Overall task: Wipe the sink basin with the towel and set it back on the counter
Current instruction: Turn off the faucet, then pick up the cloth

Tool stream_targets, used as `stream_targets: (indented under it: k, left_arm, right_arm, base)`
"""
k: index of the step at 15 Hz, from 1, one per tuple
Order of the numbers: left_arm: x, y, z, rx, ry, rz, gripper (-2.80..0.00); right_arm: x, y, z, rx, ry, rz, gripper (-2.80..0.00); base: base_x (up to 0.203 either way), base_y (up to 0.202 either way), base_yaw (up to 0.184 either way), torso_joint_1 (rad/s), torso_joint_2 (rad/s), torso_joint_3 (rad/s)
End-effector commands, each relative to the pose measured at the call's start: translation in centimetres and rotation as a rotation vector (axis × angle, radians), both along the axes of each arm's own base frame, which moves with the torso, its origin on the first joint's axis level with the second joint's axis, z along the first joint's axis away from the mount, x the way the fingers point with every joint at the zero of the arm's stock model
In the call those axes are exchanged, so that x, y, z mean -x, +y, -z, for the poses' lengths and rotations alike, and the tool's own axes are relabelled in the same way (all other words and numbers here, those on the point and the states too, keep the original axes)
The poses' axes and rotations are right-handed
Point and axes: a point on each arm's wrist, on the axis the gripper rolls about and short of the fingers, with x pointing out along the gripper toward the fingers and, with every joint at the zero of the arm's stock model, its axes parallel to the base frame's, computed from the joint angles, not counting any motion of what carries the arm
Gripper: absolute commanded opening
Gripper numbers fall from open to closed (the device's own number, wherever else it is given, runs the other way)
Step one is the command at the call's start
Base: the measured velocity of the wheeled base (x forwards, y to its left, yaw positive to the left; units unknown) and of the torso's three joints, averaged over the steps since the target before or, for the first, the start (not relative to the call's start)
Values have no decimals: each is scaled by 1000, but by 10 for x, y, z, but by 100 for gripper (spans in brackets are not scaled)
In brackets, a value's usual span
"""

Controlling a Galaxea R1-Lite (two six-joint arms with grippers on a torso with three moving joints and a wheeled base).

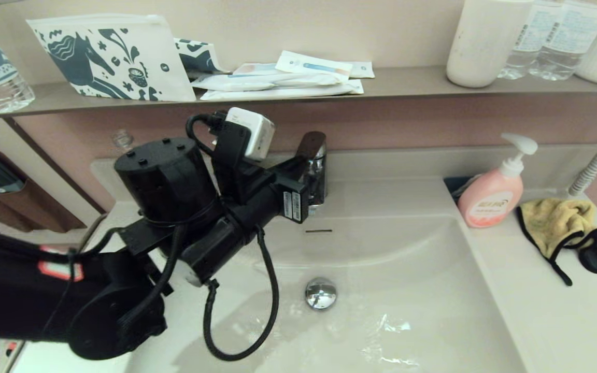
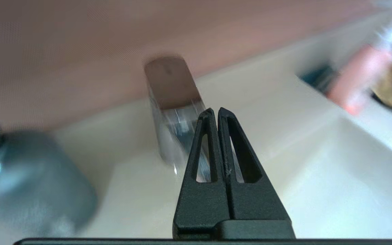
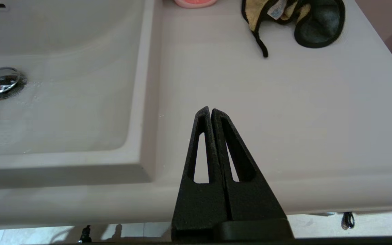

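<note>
The mustard-yellow towel (image 1: 557, 220) with black trim lies crumpled on the counter (image 1: 537, 311) at the back right, beside the pink soap bottle (image 1: 490, 199). The wet sink basin (image 1: 392, 259) holds a chrome drain plug (image 1: 321, 293) and has a slot overflow (image 1: 318, 231). My left arm (image 1: 174, 181) reaches over the basin's back left. Its left gripper (image 2: 215, 110) is shut and empty, right in front of the chrome faucet (image 2: 172, 102). My right gripper (image 3: 210, 109) is shut and empty over the counter's front part (image 3: 284, 102), well short of the towel (image 3: 255, 13).
The faucet (image 1: 313, 166) stands at the basin's back centre. A wall shelf (image 1: 407, 83) above carries a printed pouch, sachets and bottles. A ribbed hose (image 1: 596, 160) hangs at far right. A blurred dark-teal bottle (image 2: 29, 177) stands on the left ledge.
</note>
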Motion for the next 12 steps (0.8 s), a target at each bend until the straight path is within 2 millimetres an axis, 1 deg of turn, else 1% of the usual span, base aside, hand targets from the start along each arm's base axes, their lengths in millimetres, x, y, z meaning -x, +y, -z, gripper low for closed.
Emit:
stream_targets:
  k: [1, 4, 5, 7, 8, 10, 12]
  left_arm:
    - [32, 21, -1, -8, 11, 8, -280]
    - [66, 52, 14, -39, 52, -10, -280]
    - [77, 63, 15, -35, 49, -14, -280]
    - [93, 88, 12, -8, 22, -55, -280]
    - [96, 104, 10, 5, 7, -116, -280]
    - [106, 131, -1, 49, -53, -216, -280]
    - [126, 153, -10, 67, -112, -290, -280]
  right_arm:
    - [0, 0, 0, 0, 0, -1, -280]
    - [0, 0, 0, 0, 0, 0, -280]
    - [0, 0, 0, 0, 0, -1, -280]
    - [0, 0, 0, 0, 0, 0, -280]
    - [0, 0, 0, 0, 0, -1, -280]
    - [0, 0, 0, 0, 0, -1, -280]
    - [0, 0, 0, 0, 0, 0, -280]
  base:
    - [0, 0, 0, 0, 0, 0]
    - [0, 0, 0, 0, 0, 0]
    - [0, 0, 0, 0, 0, 0]
    - [0, 0, 0, 0, 0, 0]
    - [0, 0, 0, 0, 0, 0]
    - [0, 0, 0, 0, 0, 0]
    - [0, 0, 0, 0, 0, 0]
